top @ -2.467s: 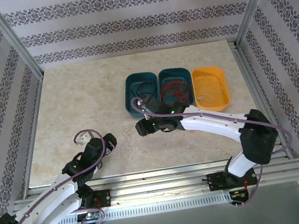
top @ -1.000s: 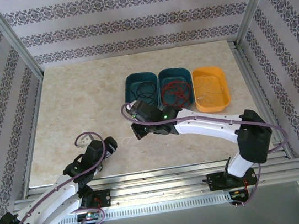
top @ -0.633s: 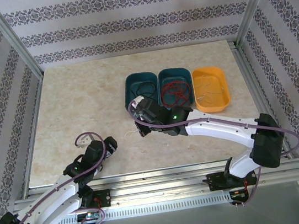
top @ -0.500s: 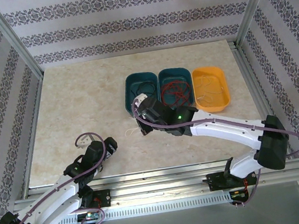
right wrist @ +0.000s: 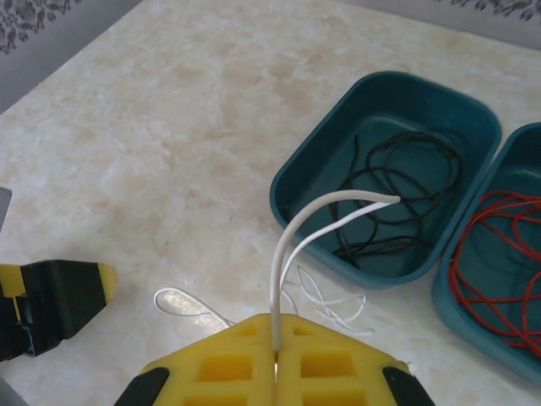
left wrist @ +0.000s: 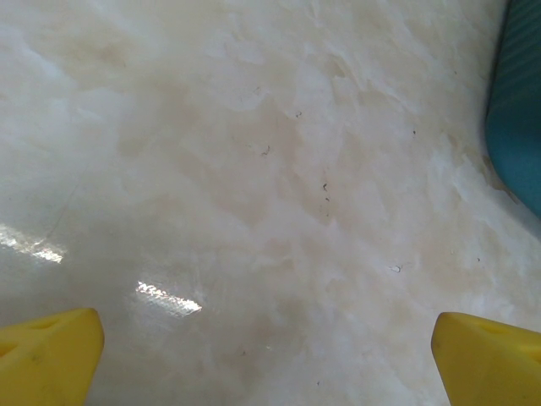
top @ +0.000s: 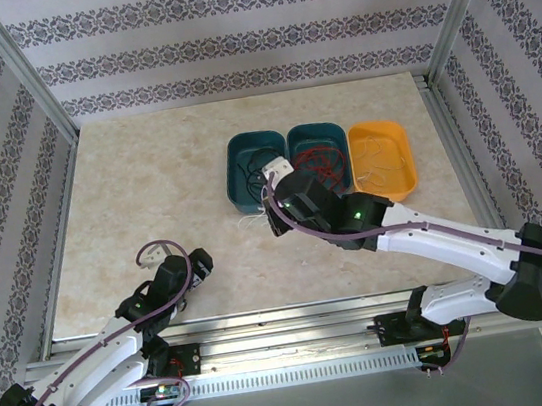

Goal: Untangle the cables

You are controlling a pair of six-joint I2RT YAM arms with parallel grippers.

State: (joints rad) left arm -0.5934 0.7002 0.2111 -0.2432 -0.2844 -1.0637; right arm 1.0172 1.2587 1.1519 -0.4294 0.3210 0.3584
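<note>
Pinching white cable (right wrist: 287, 245): right fingers (right wrist: 232, 359) pressed together on it, at bottom centre of right wrist view. Cable arcs up over near rim of left teal bin (right wrist: 304, 182); tail trails on bench (left wrist: 254, 169).
Black cable (right wrist: 397, 194) coiled in that bin; red cable (right wrist: 494, 254) in middle teal bin (top: 292, 137).
Left fingers (left wrist: 46, 355) spread wide over bare bench, idle.
Step, likely: sorting last loose cable.
Next: lift tail clear of rims, carry right to orange bin (top: 377, 125), release.
Wrist view gives pinch; top view gives bin row, route.

claw fingertips (left wrist: 46, 351) spread wide | marble table (left wrist: 254, 169) below | teal bin (left wrist: 517, 118) at right edge
</note>
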